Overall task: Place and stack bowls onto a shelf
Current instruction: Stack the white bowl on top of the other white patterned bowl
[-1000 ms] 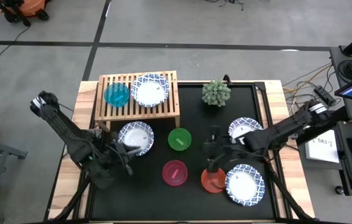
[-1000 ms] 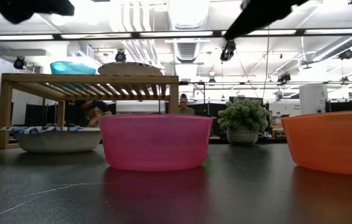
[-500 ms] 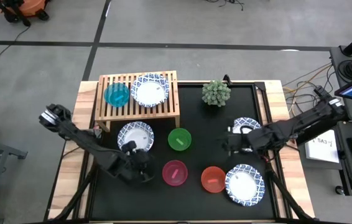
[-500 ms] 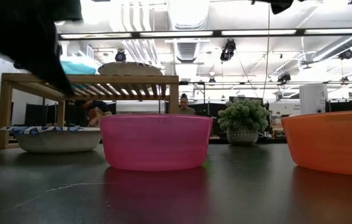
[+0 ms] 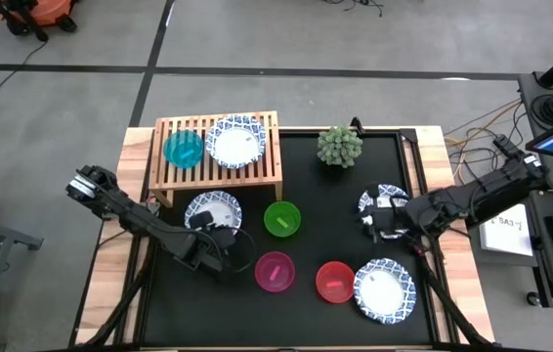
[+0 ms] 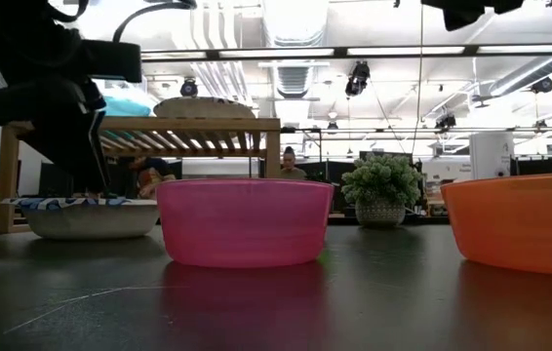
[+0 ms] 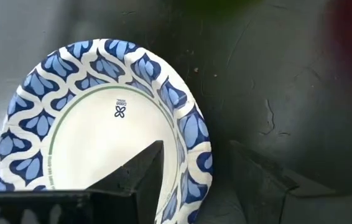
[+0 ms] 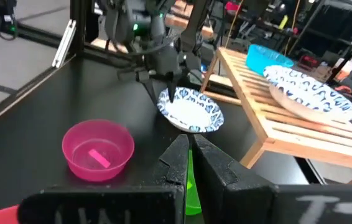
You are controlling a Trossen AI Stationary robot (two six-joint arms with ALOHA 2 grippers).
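The light-wood shelf (image 5: 218,149) stands at the far left with a teal bowl (image 5: 184,149) and a blue-rimmed white bowl (image 5: 235,142) side by side on its slats. In front of it another white bowl (image 5: 211,211) sits on the black mat. My left gripper (image 7: 196,146) is open and points down at that bowl's near-right rim, one finger over the inside and one outside. Green (image 5: 282,219), pink (image 5: 275,271) and red (image 5: 334,282) bowls stand free on the mat. My right gripper (image 8: 186,155) is shut and empty, hovering by the right-hand white bowl (image 5: 386,198). My left gripper straddles the white bowl's patterned rim (image 7: 191,134) on its near-right side, coming from above. One finger (image 7: 145,171) is over the bowl's inside and the other (image 7: 257,177) over the mat outside. I cannot tell whether either finger touches the rim. The bowl rests flat on the mat.
A small potted plant (image 5: 339,146) stands at the far middle. A further white bowl (image 5: 385,290) lies at the near right beside the red one. Bare mat lies between the green bowl and the right-hand white bowl.
My left gripper has swung toward the table's right and come down over the white bowl in front of the shelf. My right gripper has drawn away from the red bowl, up and toward the far right. The red bowl stays on the mat.
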